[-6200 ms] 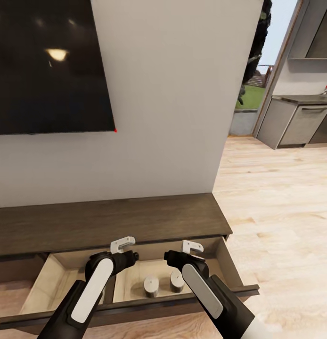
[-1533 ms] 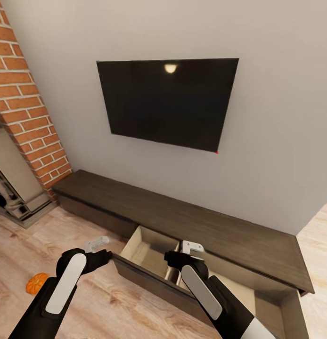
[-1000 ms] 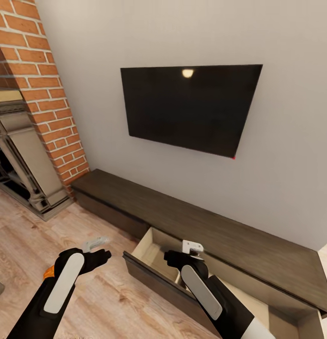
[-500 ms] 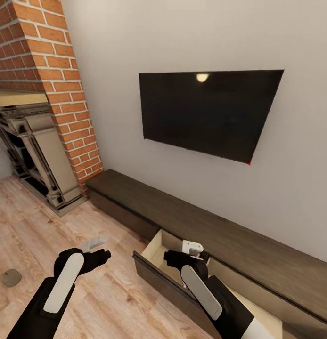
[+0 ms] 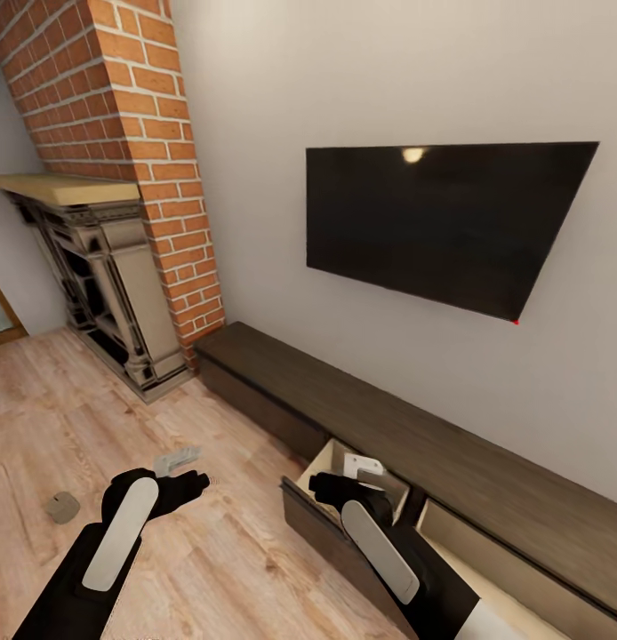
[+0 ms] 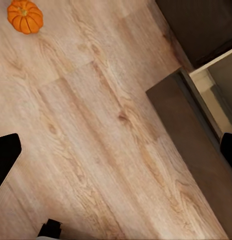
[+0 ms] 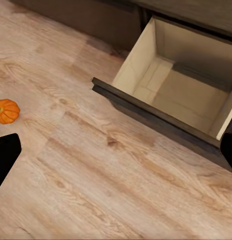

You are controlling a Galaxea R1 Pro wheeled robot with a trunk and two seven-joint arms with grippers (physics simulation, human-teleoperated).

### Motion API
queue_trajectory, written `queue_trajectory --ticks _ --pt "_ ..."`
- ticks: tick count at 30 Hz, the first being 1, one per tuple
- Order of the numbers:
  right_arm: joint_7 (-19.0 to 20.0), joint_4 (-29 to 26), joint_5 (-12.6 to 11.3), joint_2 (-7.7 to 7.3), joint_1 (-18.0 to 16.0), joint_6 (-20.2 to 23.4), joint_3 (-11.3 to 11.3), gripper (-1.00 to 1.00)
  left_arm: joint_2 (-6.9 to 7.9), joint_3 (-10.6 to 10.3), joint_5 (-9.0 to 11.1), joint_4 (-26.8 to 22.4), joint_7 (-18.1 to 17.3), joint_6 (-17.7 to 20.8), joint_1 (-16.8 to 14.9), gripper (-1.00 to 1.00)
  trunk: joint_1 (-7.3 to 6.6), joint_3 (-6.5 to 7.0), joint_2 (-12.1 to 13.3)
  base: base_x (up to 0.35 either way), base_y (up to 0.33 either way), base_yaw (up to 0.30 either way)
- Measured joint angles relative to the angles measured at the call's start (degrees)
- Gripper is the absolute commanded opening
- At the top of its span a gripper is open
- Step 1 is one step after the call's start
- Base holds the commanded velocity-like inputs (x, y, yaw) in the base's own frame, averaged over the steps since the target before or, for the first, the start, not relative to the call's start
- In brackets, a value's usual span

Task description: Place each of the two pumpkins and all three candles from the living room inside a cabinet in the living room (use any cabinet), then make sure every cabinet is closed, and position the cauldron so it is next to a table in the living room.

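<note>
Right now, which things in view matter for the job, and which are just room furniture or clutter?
Job:
pumpkin, on the floor
cabinet, with its open drawer pulled out
left gripper and right gripper, both empty

Not the job:
wall screen
brick chimney
fireplace
small grey object on the floor, too small to identify

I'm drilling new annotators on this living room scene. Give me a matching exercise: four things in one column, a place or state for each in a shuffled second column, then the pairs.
1. pumpkin
2. cabinet drawer
3. television
4. fireplace

A. against the brick column
B. lying on the wood floor
C. mounted on the wall above the cabinet
D. pulled open, pale inside

Pairs: 1-B, 2-D, 3-C, 4-A
</note>
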Motion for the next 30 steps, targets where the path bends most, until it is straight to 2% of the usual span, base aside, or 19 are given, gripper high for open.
queue_trajectory --ticks 12,30 --pt "-0.01 0.06 0.00 0.04 0.00 0.00 0.00 1.00 -0.01 0.00 0.00 -0.05 0.00 0.37 0.02 1.00 0.01 1.01 0.00 -0.024 0.234 0.166" --pt "0.04 0.20 -0.04 0.05 0.01 0.01 0.00 1.00 -0.08 0.00 -0.13 -0.13 -0.09 1.28 0.04 1.00 0.01 2.52 0.00 -0.056 0.015 0.167"
